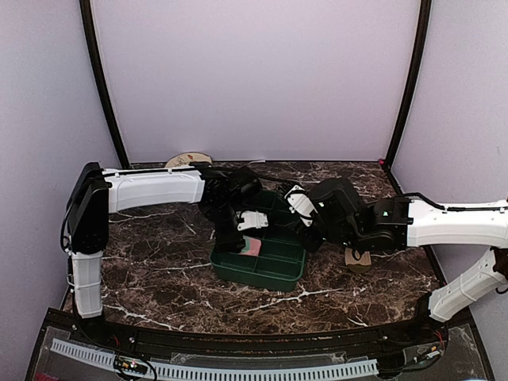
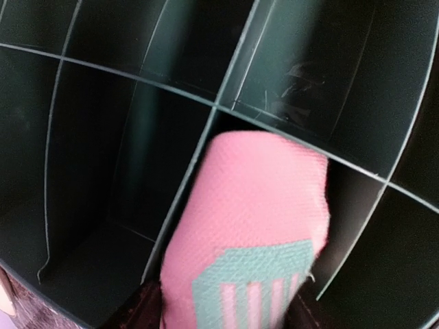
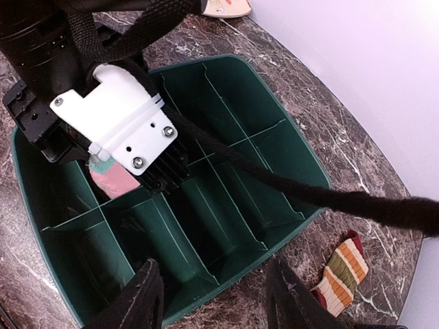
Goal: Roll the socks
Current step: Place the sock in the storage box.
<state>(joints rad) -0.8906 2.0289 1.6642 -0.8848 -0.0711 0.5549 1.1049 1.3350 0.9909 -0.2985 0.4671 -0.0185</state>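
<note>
Releasing the bundled pink sock [image 2: 254, 205] from the left tool [image 2: 226, 317], low inside 1 compartment of the green tray [image 3: 226, 199]. Holding the right tool [image 3: 216, 295] partly open, empty, over the tray. Probably half done, leaving the tan sock [image 3: 341, 271] seemingly unrolled on the bench [image 3: 357, 157] nearby.

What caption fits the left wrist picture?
Left gripper releases the pink sock in a green divided bin.

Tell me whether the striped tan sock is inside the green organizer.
No, the striped tan sock lies on the marble table, outside the green organizer.
</note>
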